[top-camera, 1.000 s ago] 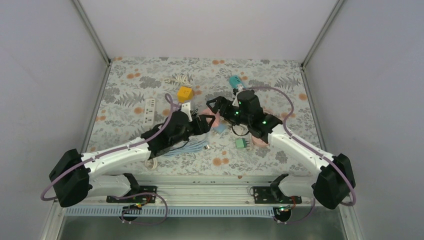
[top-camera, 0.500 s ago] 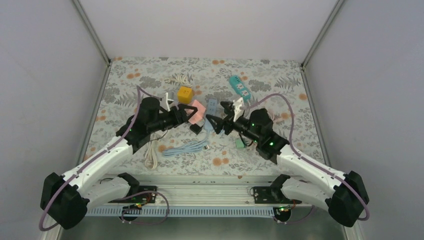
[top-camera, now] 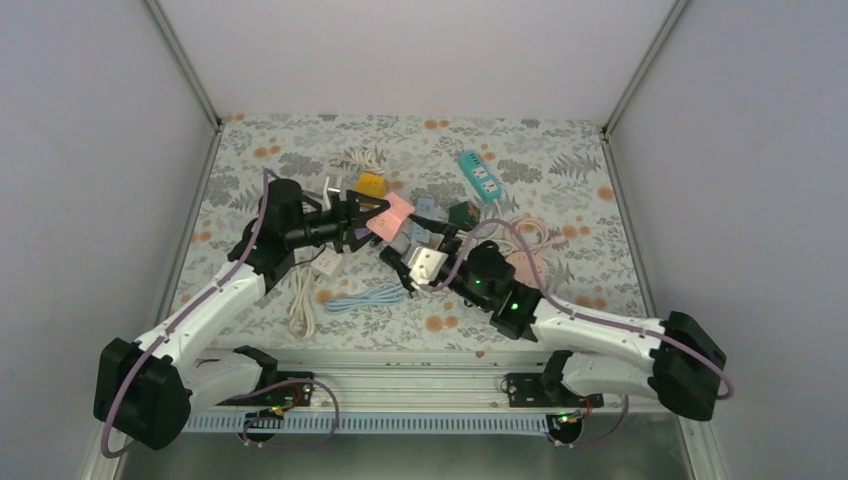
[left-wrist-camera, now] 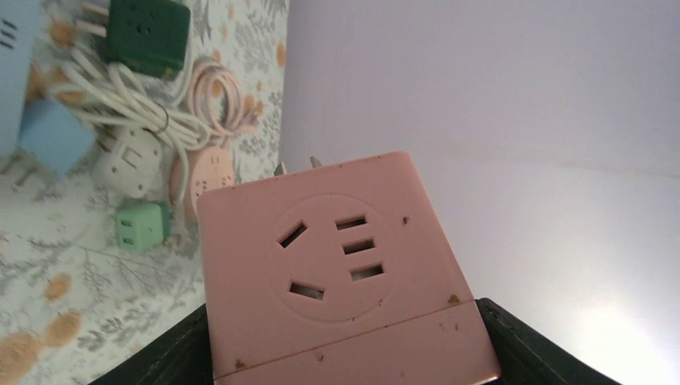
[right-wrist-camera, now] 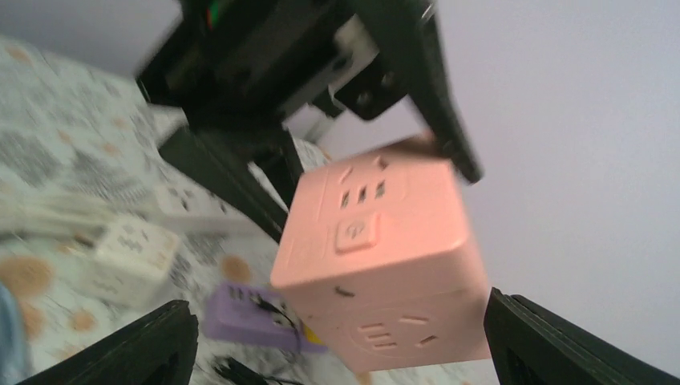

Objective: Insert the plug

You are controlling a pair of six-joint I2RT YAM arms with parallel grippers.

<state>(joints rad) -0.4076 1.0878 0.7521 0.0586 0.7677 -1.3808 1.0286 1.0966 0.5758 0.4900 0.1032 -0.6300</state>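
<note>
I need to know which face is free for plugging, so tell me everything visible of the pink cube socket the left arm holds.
The pink cube socket looks like matte plastic with rounded edges and dark specks. One face has a round recess with five slots; another has three narrow ports above a square button. Two metal prong tips show at one edge. It hangs tilted above the mat, clamped by the left end effector.

Item: pink cube socket adapter. Rounded edges, slotted outlets showing on its faces, one face bearing a square button. Two metal prongs projecting from one side. Being held in the air, tilting.
</note>
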